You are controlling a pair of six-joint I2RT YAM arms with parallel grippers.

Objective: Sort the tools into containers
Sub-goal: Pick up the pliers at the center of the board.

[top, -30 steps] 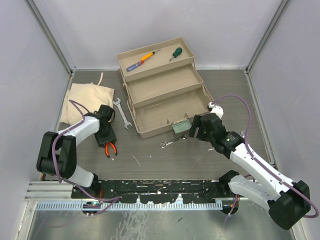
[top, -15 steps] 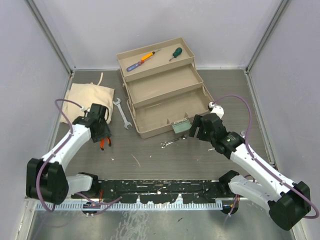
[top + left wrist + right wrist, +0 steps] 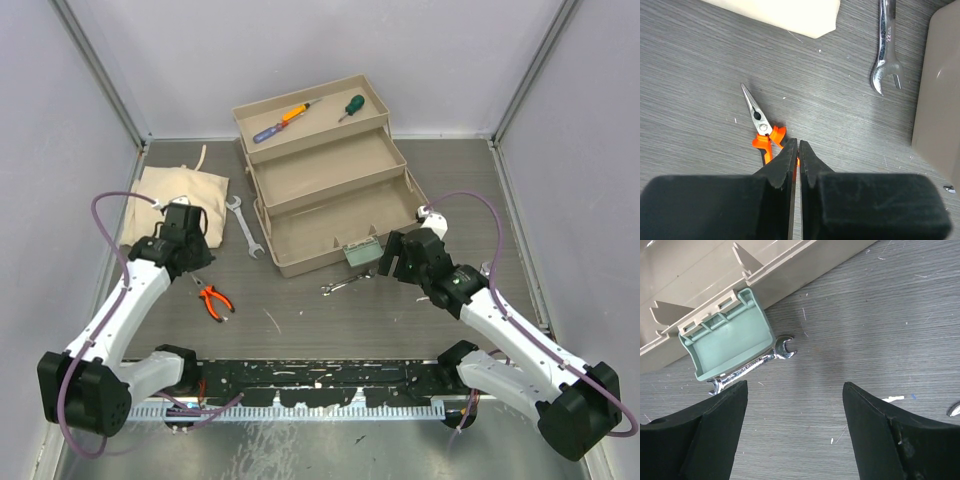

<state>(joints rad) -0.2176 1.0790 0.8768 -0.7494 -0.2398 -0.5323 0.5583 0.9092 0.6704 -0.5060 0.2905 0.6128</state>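
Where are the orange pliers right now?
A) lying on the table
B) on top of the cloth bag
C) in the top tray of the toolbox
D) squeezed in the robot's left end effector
A: the orange-handled pliers lie flat on the grey table, and the left end effector is shut on nothing.

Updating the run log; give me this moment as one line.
left gripper shut, empty | pliers lying on table | right gripper open, near small wrench beside green latch
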